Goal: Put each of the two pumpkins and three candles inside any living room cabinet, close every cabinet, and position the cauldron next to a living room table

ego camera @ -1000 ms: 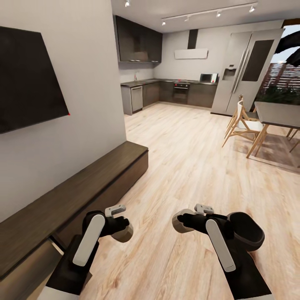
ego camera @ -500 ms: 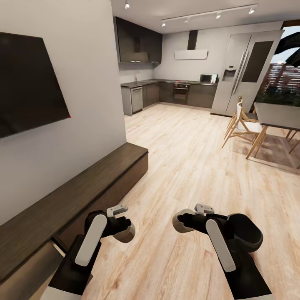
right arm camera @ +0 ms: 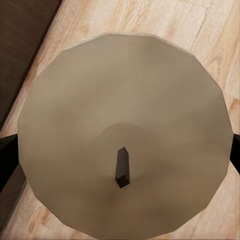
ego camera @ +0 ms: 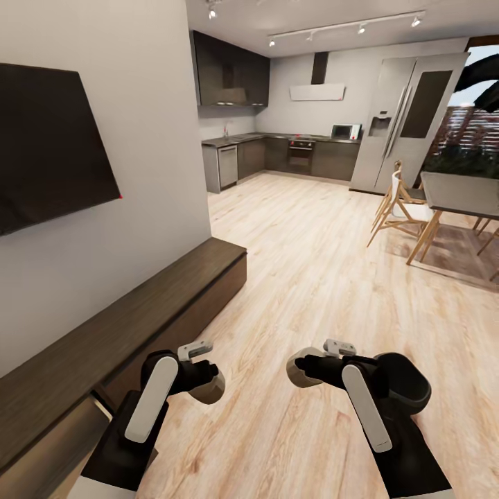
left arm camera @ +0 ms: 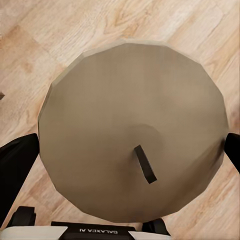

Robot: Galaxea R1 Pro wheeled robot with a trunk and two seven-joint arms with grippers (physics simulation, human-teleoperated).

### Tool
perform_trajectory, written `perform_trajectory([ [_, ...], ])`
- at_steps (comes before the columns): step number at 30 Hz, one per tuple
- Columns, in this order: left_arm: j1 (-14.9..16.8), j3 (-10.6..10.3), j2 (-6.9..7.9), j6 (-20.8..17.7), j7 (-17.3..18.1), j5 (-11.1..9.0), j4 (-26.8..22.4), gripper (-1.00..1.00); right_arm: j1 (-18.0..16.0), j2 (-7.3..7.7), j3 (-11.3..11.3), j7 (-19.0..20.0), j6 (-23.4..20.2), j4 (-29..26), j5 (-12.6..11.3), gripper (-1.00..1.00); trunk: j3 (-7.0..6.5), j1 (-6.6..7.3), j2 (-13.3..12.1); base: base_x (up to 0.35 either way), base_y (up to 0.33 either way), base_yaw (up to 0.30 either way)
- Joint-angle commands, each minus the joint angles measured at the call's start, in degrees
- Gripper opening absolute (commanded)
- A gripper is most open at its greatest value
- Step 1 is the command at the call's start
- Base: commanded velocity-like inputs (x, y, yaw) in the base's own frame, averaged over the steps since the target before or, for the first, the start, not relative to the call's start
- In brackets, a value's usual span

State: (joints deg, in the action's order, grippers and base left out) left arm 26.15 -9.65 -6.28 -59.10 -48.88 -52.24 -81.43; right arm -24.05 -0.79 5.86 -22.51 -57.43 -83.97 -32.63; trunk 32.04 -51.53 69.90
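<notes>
The left gripper point(ego camera: 208, 385) clamps one candle point(left arm camera: 132, 130). The right gripper point(ego camera: 299, 371) clamps another candle point(right arm camera: 125, 132). The cabinet point(ego camera: 132, 326) lies at nine o'clock.

Left gripper point(ego camera: 208, 388) and right gripper point(ego camera: 299, 371), each clamped round a candle

Both candles are olive-tan with dark wicks: one point(left arm camera: 132, 132) in the left end effector point(ego camera: 206, 385), one point(right arm camera: 125, 132) in the right end effector point(ego camera: 299, 370). The cabinet point(ego camera: 132, 322) is dark brown (grain faint), over a pale wood-plank floor point(ego camera: 312, 277).
</notes>
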Motion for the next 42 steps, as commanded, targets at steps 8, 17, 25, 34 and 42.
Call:
perform_trajectory([
  [8,0.0,0.0,-0.05,-0.1,-0.6,-0.5,0.0,-1.0,0.0,0.0,0.0,-0.6,-0.1,-0.1,-0.5,-1.0,-1.38,1.76,-3.2,-0.003,0.0,0.017],
  [17,0.0,-0.1,-0.06,-0.1,-0.1,-0.6,0.0,-1.0,0.0,0.0,0.1,-0.6,-0.1,-0.1,-0.7,-1.0,-2.1,1.98,-3.6,0.0,0.0,0.115],
  [25,0.0,-0.2,-0.06,-0.1,0.2,-0.7,0.0,-1.0,0.0,0.0,0.1,-0.6,-0.1,-0.1,-0.5,-1.0,-2.82,1.98,-3.6,0.0,0.0,0.091],
  [34,-0.2,-0.3,-0.05,-0.1,0.1,-0.6,0.0,-1.0,0.0,0.0,0.1,-0.6,-0.1,-0.1,-0.4,-1.0,-3.62,1.98,-3.6,0.0,-0.019,0.088],
  [42,-0.9,-2.6,-0.05,-0.1,-0.1,-0.4,0.0,-1.0,0.0,0.0,0.1,-0.6,-0.1,-0.1,-0.6,-1.0,-4.34,1.98,-3.6,-0.111,-0.075,0.094],
])
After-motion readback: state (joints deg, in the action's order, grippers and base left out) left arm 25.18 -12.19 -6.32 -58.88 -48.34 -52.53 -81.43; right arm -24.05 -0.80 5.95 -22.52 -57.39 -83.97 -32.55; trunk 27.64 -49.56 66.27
